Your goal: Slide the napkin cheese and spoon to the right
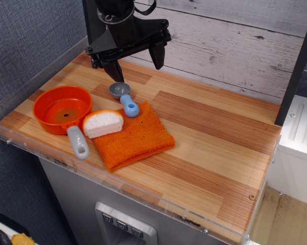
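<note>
The orange knitted napkin (pixel 134 137) lies flat on the wooden table, left of centre. The cheese (pixel 103 123), a white half-round wedge with an orange-tan rind, rests on the napkin's left corner. The spoon (pixel 124 97) lies at the napkin's far corner, its light blue handle end on the cloth and its grey bowl on the wood. My gripper (pixel 137 64) hangs open above and just behind the spoon, its two black fingers wide apart and holding nothing.
An orange plastic pan (pixel 62 108) with a grey handle (pixel 78 142) sits left of the napkin, the handle lying beside the cheese. A clear plastic rim (pixel 143 196) edges the table front and left. A whitewashed plank wall stands behind.
</note>
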Controlling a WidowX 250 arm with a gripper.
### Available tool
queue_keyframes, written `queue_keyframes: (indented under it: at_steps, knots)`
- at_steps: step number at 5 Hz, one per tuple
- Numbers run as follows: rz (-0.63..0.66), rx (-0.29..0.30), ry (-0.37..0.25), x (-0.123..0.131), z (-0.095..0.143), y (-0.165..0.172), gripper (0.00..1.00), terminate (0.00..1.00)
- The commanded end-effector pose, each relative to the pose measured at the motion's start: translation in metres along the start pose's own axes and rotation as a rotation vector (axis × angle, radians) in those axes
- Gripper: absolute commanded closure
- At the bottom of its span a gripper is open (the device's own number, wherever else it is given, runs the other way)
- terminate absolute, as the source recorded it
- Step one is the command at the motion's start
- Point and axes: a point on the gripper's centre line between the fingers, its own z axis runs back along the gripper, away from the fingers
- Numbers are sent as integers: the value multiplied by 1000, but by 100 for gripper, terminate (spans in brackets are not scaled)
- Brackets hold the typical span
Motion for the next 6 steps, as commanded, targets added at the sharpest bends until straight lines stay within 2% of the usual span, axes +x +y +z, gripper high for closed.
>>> queue_keyframes:
  at_steps: [1, 3, 4, 5, 6]
  knots:
    - [0, 0, 0, 0, 0, 0, 0, 0]
    - [143, 56, 6, -24, 6, 19, 0, 0]
    - [179, 82, 19, -37, 4, 32, 0, 0]
    - [158, 133, 17, -51, -9, 43, 0, 0]
    - [74, 213, 131, -61, -37, 48, 0, 0]
